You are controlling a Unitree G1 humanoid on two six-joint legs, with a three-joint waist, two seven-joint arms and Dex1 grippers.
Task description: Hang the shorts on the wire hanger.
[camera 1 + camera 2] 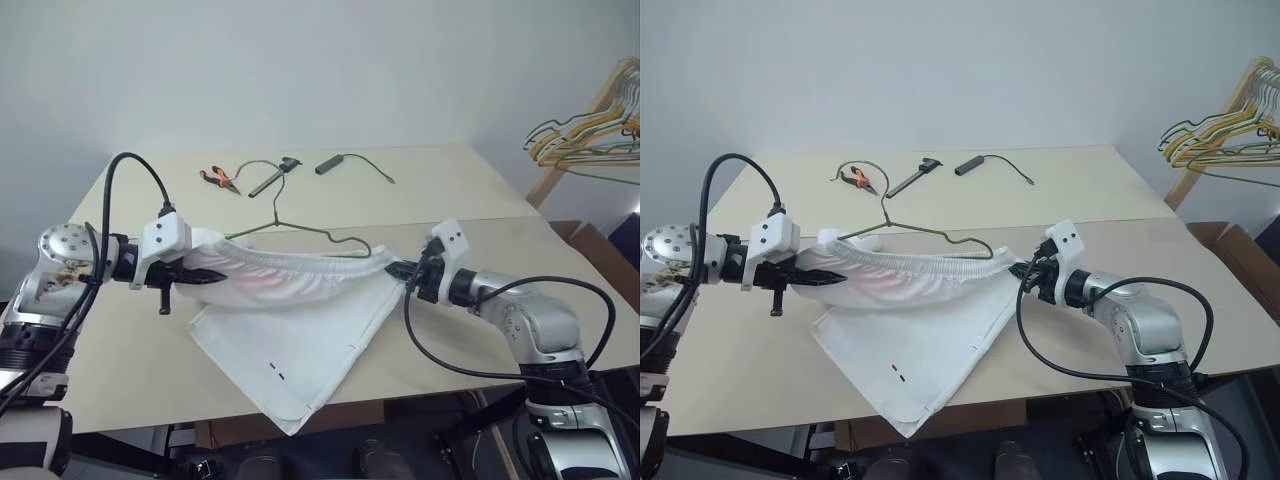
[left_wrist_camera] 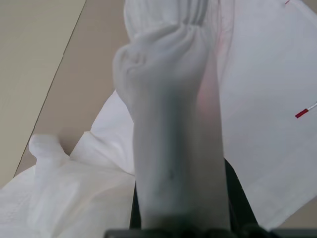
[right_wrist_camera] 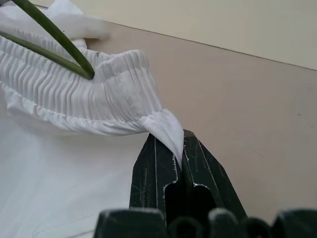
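Item: waistband stretch, both arms engaged. Our right gripper (image 3: 181, 163) has its fingers pinched tight on a small fold at one end of the elastic waistband of the shorts (image 1: 290, 330); our left gripper (image 1: 200, 277) has its fingers pressed together on the other end of the waistband, bare on the front side of the cloth. Between the two, the waistband runs as a taut gathered band, its long axis crosswise in front of us and raised off the counter (image 1: 450, 190), while the white legs hang down and drape onto the counter surface toward its near edge. The wire hanger (image 1: 300, 228) lies just behind the waistband, its triangular body parallel to the band; one wire corner sits inside the gathered edge close to the right gripper, and the twisted neck and hook point away toward the far side of the counter. We judge the right hand the nearer to the engaged corner, the left the nearer to the free shoulder. Both forearms reach inward from the sides, slightly downward. Beyond the hanger: pliers (image 1: 218, 179) and a dark hand tool (image 1: 275, 177).
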